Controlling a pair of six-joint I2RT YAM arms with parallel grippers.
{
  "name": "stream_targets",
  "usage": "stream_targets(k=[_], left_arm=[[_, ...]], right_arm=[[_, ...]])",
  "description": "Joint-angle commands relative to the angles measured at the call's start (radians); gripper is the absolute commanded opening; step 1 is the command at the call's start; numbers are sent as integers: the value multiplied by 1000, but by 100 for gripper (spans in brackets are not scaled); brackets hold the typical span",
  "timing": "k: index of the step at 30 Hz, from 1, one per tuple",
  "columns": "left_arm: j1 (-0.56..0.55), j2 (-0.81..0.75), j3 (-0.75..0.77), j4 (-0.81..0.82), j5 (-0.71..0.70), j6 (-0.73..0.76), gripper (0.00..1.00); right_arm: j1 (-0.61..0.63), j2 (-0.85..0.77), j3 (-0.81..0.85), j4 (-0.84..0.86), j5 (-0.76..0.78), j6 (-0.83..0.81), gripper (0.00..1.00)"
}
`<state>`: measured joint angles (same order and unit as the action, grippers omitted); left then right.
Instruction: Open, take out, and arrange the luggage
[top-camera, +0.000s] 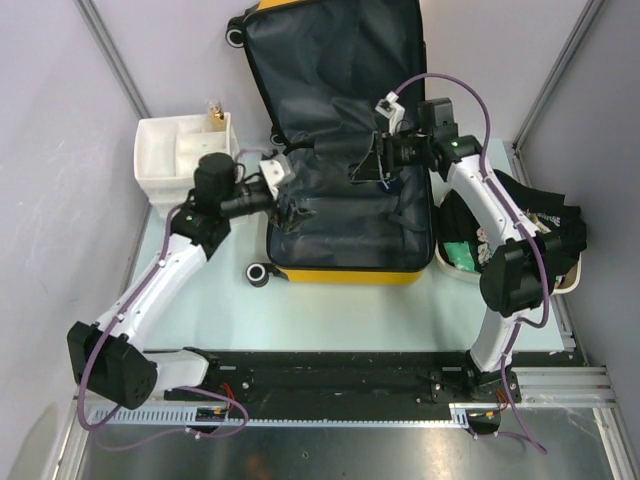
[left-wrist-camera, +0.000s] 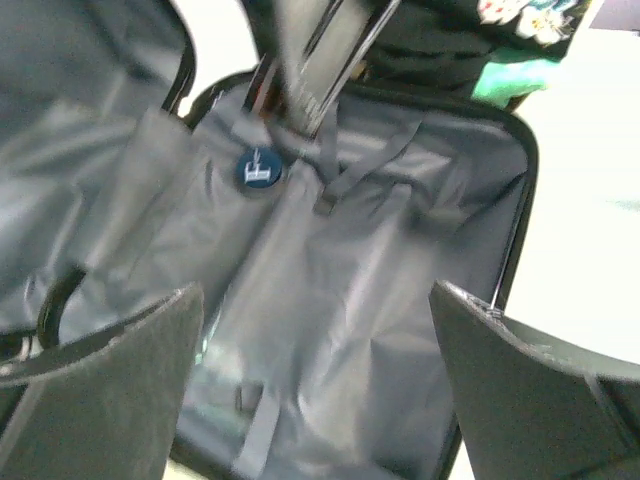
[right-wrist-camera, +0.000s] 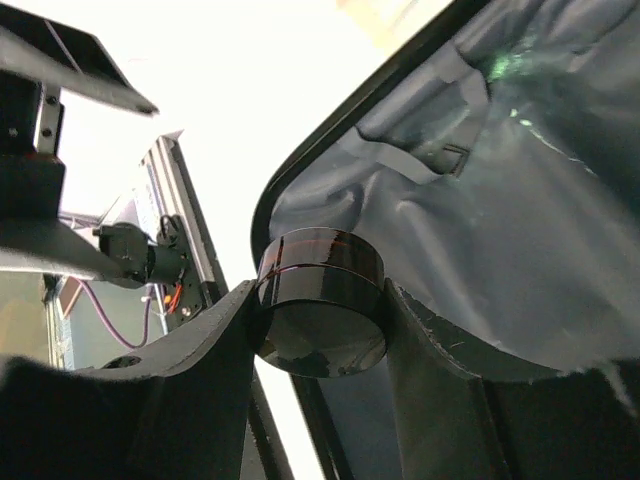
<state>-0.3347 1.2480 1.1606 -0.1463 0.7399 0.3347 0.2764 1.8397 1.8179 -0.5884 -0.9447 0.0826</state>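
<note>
While the luggage (top-camera: 340, 225) lies open on the desk (top-camera: 200, 310), both tools hover over it.
Above the lining (left-wrist-camera: 330, 340), left tool (left-wrist-camera: 315, 300) spread wide; right tool (right-wrist-camera: 320, 295) clamps a dark round jar (right-wrist-camera: 322, 345).

Left arm (top-camera: 165, 270) rises from lower left, elbow bent, reaching toward frame centre. Left gripper (top-camera: 290, 195) spread wide, nothing between its fingers. Right arm (top-camera: 495, 215) folds up the right side, wrist pointing left. Right gripper (top-camera: 367, 162) clamped on a dark round jar (right-wrist-camera: 322, 300).
</note>
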Motion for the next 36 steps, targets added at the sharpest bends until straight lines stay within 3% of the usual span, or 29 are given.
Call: stream_targets(k=[1,3,8,11,17,33,36], left_arm=[[-99,-19,-12,19,-20,193,96],[-141,-4,-12,21,-71,196,95],[-121,13,-18,25,-129,98,93],[-71,25,-27,30,-119,3,92],[23,22,-50,28,-140,-91,91],[209,-33,-188,30,-212,-241,93],[212,-27,-187,30,-218,-253,93]], right_arm=[[85,-83,-2,-22,64,-16,24],[109,-100,-43,-50,201,-64,24],[141,-80,-141,-103,591,-239,21],[142,38,-63,-116,684,-296,20],[179,263,183,-178,716,-316,19],[328,536,374,-234,831,-354,25],[339,581,417,-238,863,-365,34]])
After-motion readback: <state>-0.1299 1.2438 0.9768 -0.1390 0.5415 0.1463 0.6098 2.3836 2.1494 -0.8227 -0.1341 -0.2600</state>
